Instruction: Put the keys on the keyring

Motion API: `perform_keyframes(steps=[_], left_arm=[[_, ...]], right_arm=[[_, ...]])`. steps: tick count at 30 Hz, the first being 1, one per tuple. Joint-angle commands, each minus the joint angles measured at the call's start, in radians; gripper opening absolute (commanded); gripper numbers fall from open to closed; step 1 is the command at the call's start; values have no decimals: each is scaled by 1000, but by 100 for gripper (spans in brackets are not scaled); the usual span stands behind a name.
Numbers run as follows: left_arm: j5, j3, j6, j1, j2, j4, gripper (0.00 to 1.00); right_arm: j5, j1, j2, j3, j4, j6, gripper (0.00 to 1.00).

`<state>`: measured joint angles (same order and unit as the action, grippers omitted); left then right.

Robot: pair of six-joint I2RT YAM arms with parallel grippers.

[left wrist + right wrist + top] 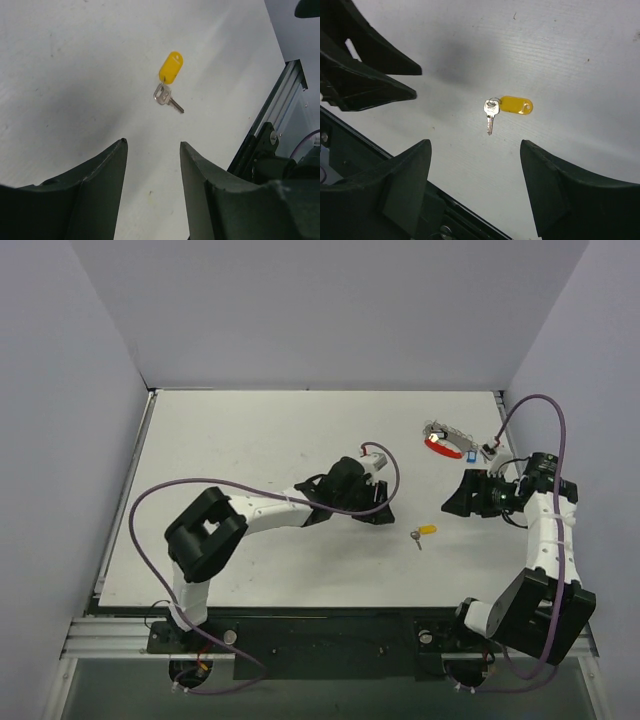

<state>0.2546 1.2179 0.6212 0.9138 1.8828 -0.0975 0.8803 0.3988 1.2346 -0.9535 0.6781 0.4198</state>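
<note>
White bench [250,440] lies smooth beneath both arms. Left tool [152,145] hangs with its jaws partly apart and nothing between them, while right tool [475,145] stands wider, likewise empty. Just ahead of both, flat on the bench between them, is the yellow key [492,109], a small silvery blade linked to a yellow plastic tag. It looks light, stiff and thin, likely to skate when nudged, so the thicker tag, pinched across its sides, seems the safer hold. Farther off, beyond the right tool, lies the keyring [450,435] with a red key [438,448] and a blue key [472,454] at it, whether threaded on I cannot tell
</note>
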Motion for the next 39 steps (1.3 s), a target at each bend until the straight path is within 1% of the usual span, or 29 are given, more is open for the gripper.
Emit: perform_keyframes(steps=[1,6,9,17,21,31,32,38,39], left_arm=[[110,156,2,5,137,-59,55],[182,285,32,8,259,-38,51],[222,330,57,7,325,-42,49],[268,462,75,10,433,-7,47],[282,517,75,16,478,21,44],[293,575,75,20,533,62,40],[299,578,75,20,538,61,38],[318,597,66,27,550,79,36],[321,598,61,28,553,85,34]], right_arm=[[138,55,2,-19,93,33,66],[158,84,46,-60,199,141,66],[172,89,71,-79,265,201,67],[181,87,83,-90,304,243,67],[186,89,94,-94,319,258,67],[192,87,112,-105,347,286,67],[189,87,115,-105,351,290,67],[190,87,123,-110,368,306,67],[190,87,124,-111,368,307,67]])
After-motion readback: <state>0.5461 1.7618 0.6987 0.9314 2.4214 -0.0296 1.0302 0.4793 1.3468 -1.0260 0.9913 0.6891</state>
